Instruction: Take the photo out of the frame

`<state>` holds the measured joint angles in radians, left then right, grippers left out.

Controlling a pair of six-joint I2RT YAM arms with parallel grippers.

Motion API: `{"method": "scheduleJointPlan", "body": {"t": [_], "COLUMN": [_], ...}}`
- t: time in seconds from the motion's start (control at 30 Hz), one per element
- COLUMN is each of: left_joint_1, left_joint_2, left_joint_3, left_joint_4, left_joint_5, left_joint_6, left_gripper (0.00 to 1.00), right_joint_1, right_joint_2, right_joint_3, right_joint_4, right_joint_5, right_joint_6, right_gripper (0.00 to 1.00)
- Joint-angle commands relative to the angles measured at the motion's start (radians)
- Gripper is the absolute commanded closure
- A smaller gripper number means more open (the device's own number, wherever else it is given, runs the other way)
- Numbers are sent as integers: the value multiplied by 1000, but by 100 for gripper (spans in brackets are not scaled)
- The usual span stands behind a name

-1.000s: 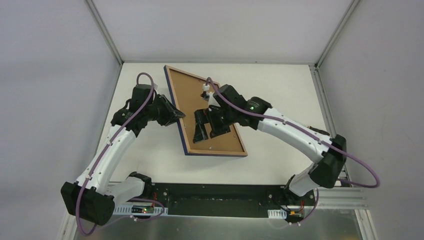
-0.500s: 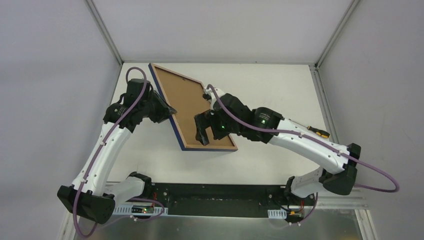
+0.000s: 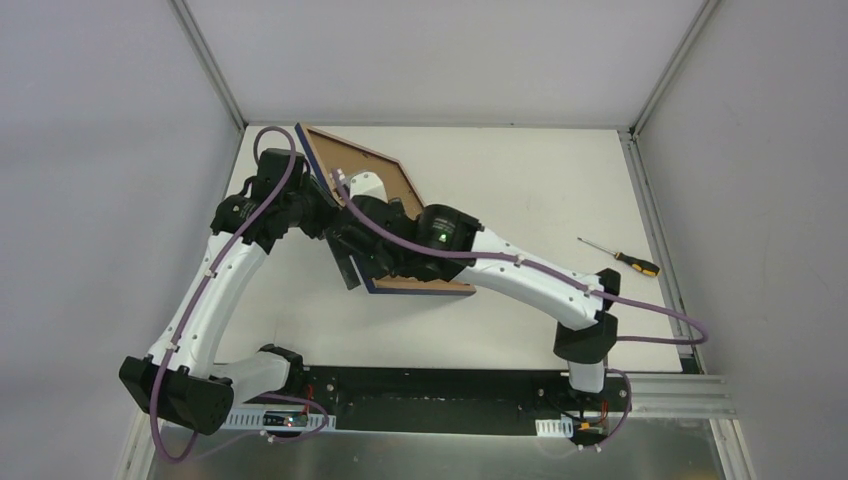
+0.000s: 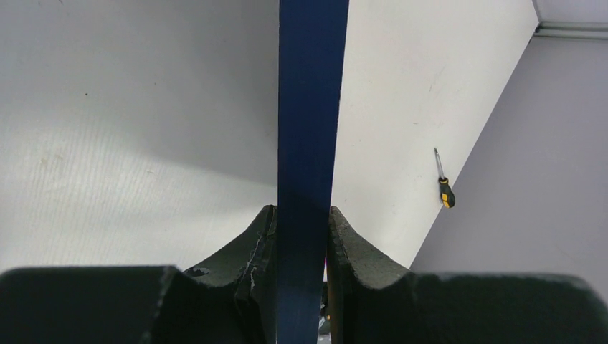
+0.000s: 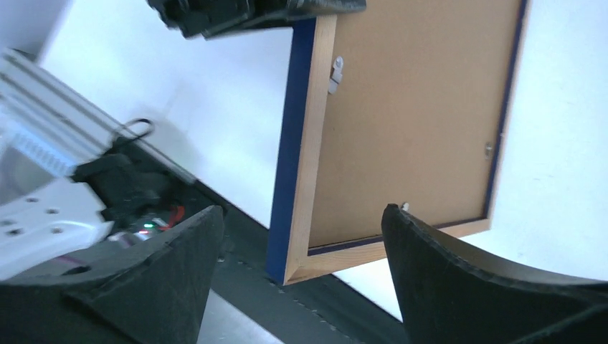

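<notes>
The frame (image 3: 372, 168) is tilted up off the table with its brown back panel and light wood rim toward the cameras. The photo is hidden behind that panel. My left gripper (image 3: 318, 215) is shut on the frame's dark-blue left edge (image 4: 312, 107), one finger (image 4: 262, 229) pressed on each side. My right gripper (image 3: 356, 262) hangs over the frame's near left corner, open. In the right wrist view its jaws stand wide apart on either side of that corner (image 5: 301, 209), touching nothing. A small metal tab (image 5: 335, 72) sits on the rim.
A yellow-and-black screwdriver (image 3: 620, 257) lies on the white table at the right, near the wall. The black base rail (image 3: 430, 385) runs along the near edge. Grey walls with metal posts close in the table's left, back and right sides.
The left arm has carried the frame left and back, tipping it steeper. The right arm has swung left, its gripper shifting only slightly, fully uncovering the screwdriver.
</notes>
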<state>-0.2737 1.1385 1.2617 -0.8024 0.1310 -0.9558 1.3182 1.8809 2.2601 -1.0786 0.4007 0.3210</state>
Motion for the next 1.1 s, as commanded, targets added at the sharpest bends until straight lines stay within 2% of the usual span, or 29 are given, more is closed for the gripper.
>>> {"method": "scheduleJointPlan", "body": {"t": [0.0,0.2,0.5,0.83,0.87,0.97,1.07], "left_joint_1": [7,7,7,5,5,5,5], "left_joint_2": [2,17,20,30,32,33,42], "left_joint_3": [37,28,26,13,16,23,31], "left_joint_4": [-44,-56,-69,-73,-73,-77,-80], "left_joint_5": [-1,29,54,85,84,85,108], "left_joint_6": [-73,-127,-151,-186,-183,-177,-161], "left_gripper": [100,100,100,100,100,100,100], "right_joint_1": [40,96,98,112,111,110,106], "right_joint_2": [59,126,180,238,244,249,252], "right_joint_3": [59,78,21,11,10,14,-3], "right_joint_4": [-120,-89,-35,-19,-18,-9,-8], "right_joint_5": [179,306,475,529,539,576,578], "right_joint_6": [-47,-147,-254,-295,-295,-304,-307], "right_gripper": [18,23,40,40,42,55,61]}}
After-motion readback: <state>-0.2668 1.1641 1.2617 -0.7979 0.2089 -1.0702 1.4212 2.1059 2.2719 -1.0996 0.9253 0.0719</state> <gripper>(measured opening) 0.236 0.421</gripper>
